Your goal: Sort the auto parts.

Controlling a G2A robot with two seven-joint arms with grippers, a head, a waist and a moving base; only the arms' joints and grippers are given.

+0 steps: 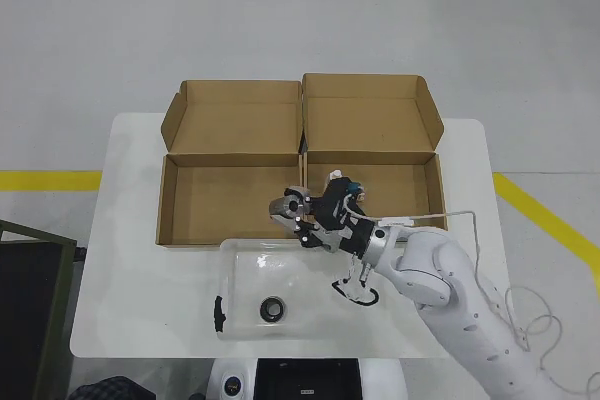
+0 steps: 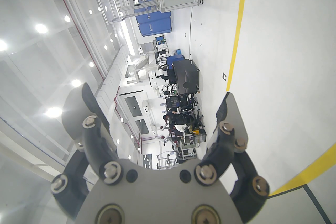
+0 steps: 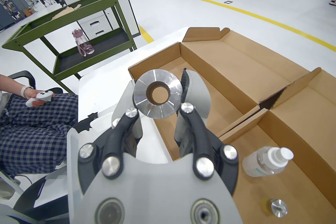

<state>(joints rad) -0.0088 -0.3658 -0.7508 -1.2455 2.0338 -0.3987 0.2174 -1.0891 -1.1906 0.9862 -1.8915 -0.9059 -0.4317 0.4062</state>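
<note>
The left gripper is spread wide with nothing between its fingers and points out into the room, which looks like parking it clear of the work. On the white table, the left of 2 open brown cardboard boxes shows bare floor. In front of it lies a clear plastic tray, apparently the supply bin. From its left end it holds 1 black curved clip, then 1 dark round ring. The right gripper is clenched on a silver metal disc with a round centre hole, pinching it by the rim. The disc hangs above the right-hand near corner of the left box, past the tray's far wall. I judge it is held there to be dropped into that box, and the rim grip should let it fall free once the fingers part. The right brown cardboard box already holds 2 things well apart from each other: a small clear plastic bottle with a white cap standing upright, and a small silver metal knob.
</note>
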